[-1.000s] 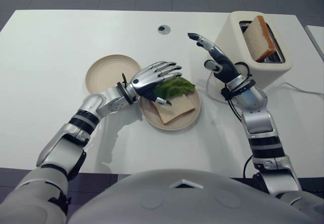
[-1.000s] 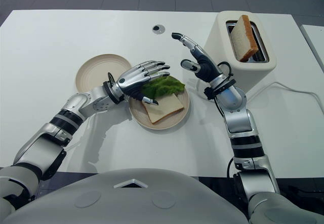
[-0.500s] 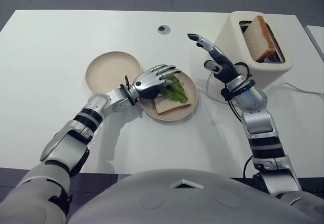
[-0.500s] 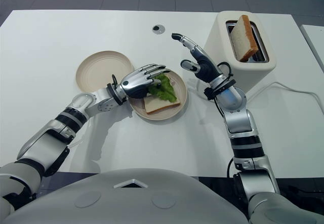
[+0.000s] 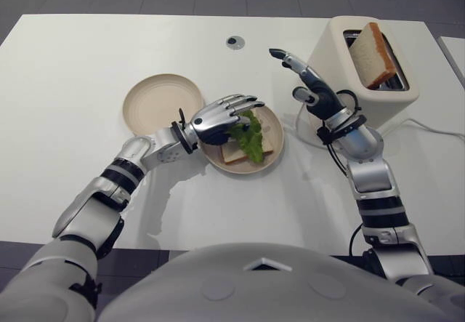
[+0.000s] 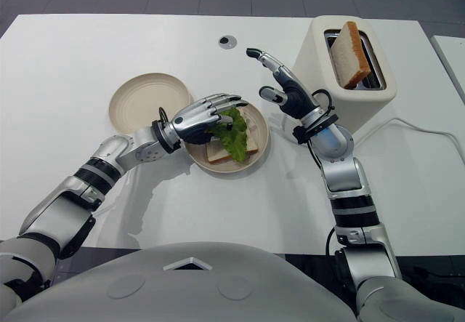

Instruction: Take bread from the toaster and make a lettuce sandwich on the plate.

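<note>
Lettuce leaf (image 5: pixel 251 140) now lies further forward across the bread slice (image 5: pixel 232 153) on the plate (image 5: pixel 272 147), left robot hand (image 5: pixel 216 115) pinching its top; right robot hand (image 5: pixel 312 89), right of the plate, is spread and empty.

White table (image 5: pixel 73 60) w/ toaster (image 5: pixel 392 104), its cable (image 5: pixel 436 126), grommet hole (image 5: pixel 235 42), left plate (image 5: pixel 156 100), right plate (image 5: pixel 266 160).

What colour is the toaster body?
Cream, matte box-shaped toaster; shows best in the left eye view.
</note>
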